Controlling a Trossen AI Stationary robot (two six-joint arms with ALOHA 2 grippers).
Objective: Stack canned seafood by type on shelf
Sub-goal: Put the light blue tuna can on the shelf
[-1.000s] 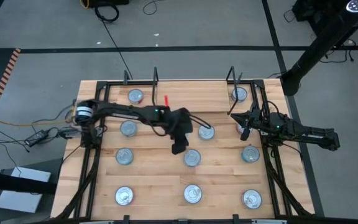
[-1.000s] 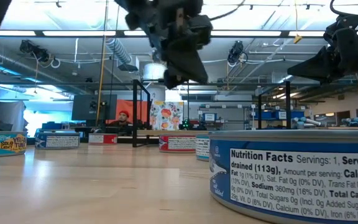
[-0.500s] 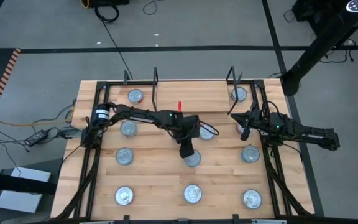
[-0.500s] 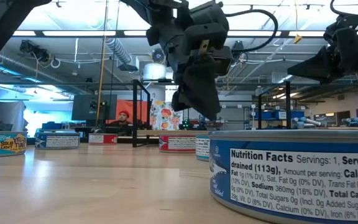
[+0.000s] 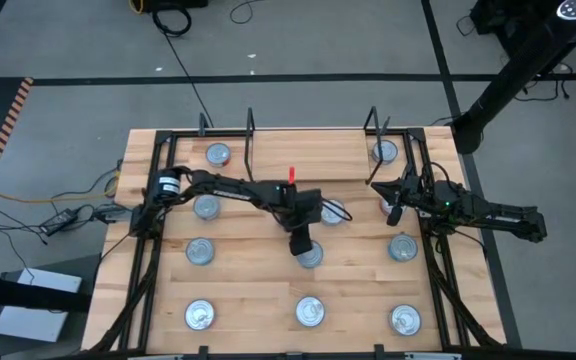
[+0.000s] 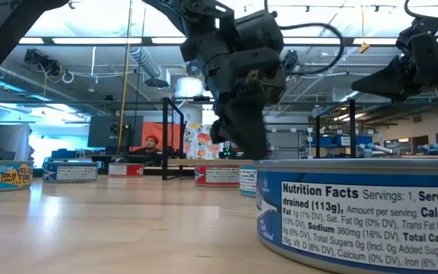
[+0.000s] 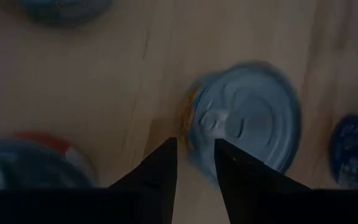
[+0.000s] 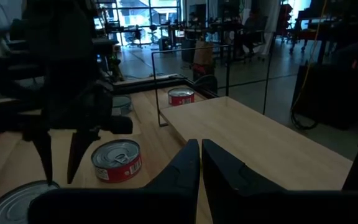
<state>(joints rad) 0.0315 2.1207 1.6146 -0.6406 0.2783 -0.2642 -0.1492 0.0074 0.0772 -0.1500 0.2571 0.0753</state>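
Overhead, the left gripper (image 5: 301,243) hangs at the table's middle just above a tin (image 5: 309,256), with bare wood open around it; the shelf (image 5: 308,155) spans the far edge. Level across the table, a large blue tin (image 6: 360,209) fills the near right. Through the left wrist, its fingers (image 7: 160,171) stand slightly parted, holding nothing. The right gripper (image 8: 199,163), fingers nearly together and empty, waits by the right edge.

Black cables (image 5: 173,18) lie on the grey floor; a seated person (image 6: 150,144) shows beyond the table.
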